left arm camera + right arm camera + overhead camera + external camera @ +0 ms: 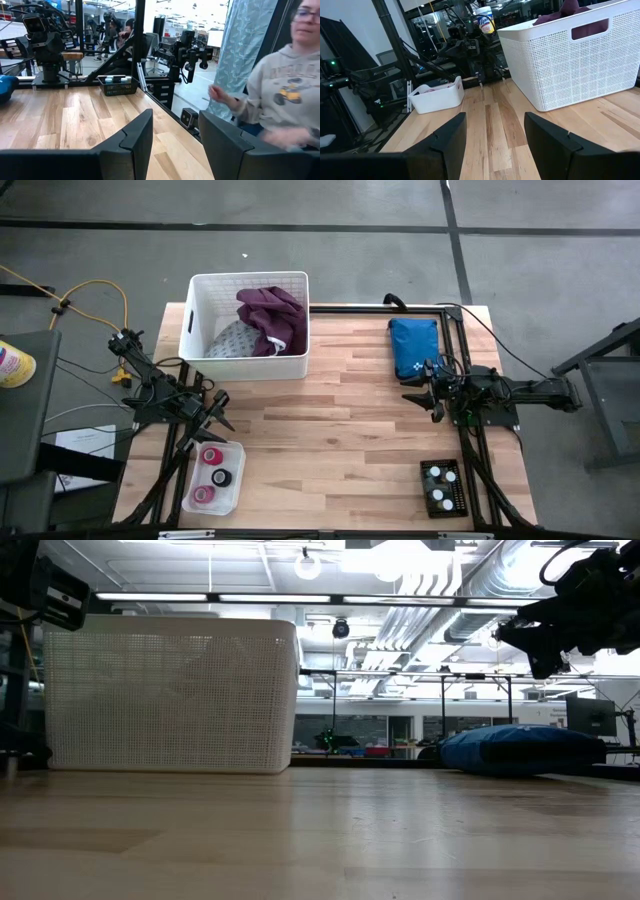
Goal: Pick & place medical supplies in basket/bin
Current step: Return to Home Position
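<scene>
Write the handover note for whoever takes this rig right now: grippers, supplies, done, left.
Left gripper: open, empty, raised over the table's left side, near the small white tray.
Right gripper: open, empty, raised over the right side, beside the blue bag.
White basket: holds the purple garment and the grey dotted garment.
Done: both garments are in the basket.
Left: the tape rolls lie in the small white tray and the vials in the black tray, all outside the basket.
</scene>
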